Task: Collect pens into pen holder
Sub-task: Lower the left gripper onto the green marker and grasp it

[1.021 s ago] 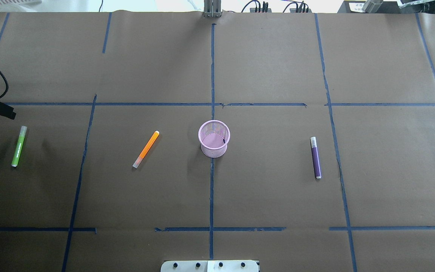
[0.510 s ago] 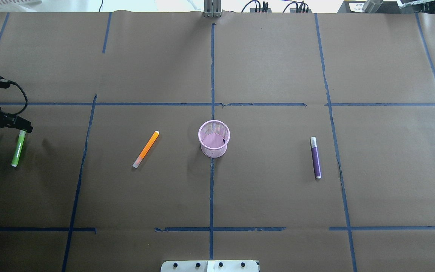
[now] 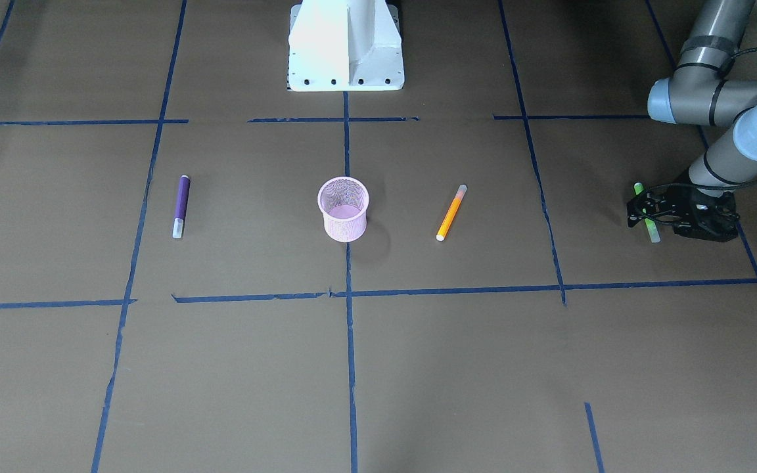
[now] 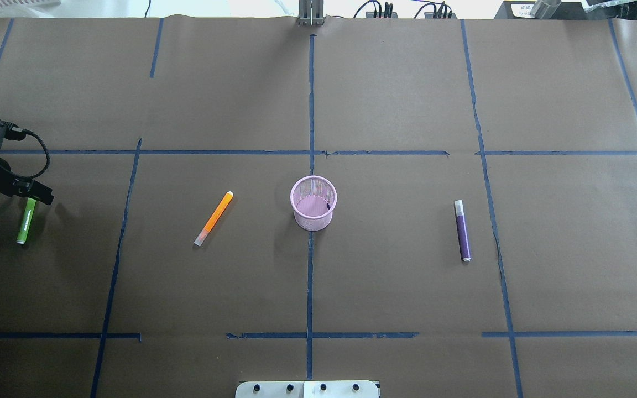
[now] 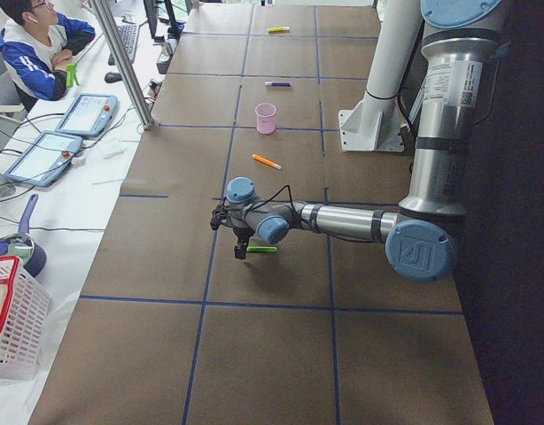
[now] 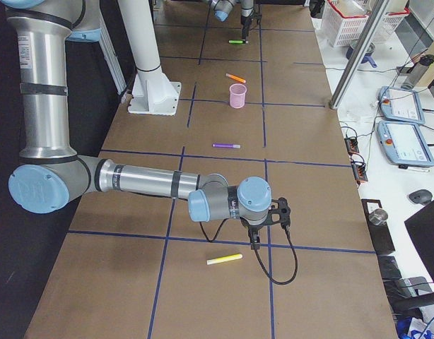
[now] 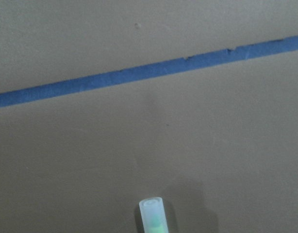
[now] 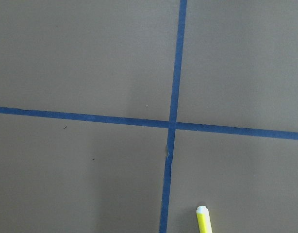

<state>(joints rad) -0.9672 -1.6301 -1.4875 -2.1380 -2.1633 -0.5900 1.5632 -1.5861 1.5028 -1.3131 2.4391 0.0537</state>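
**Left arm lining up on the green pen, first pick, nothing in the cup yet**

I'm working the approach step. My left gripper [image 4: 35,194] is hanging over the cap end of the green pen [image 4: 24,225], at the far left of the table. The jaws look parted, one finger on each side of the barrel in the front-facing view, and they're holding nothing. The pen is lying flat on the paper.

The right gripper [image 6: 254,242] is only showing in the right side view, with its jaws wide open.

Green pen's long axis is running almost straight away from my base, leaning slightly. Its pale cap is pointing to the operators' side and the butt is pointing back at me.

The pen holder [image 4: 313,222] is standing upright at table centre, well apart from me, and looks empty. The orange pen [image 4: 214,218] is lying between us on a diagonal. The purple pen [image 4: 462,232] is on the far side of the cup.

Next, as I judge it: drop straight down, keep the jaws square across the barrel, and close. Then lift, carry it past the orange pen, tip it upright and release over the rim. I'm sitting near the cap end, so the pen may swing when lifted.
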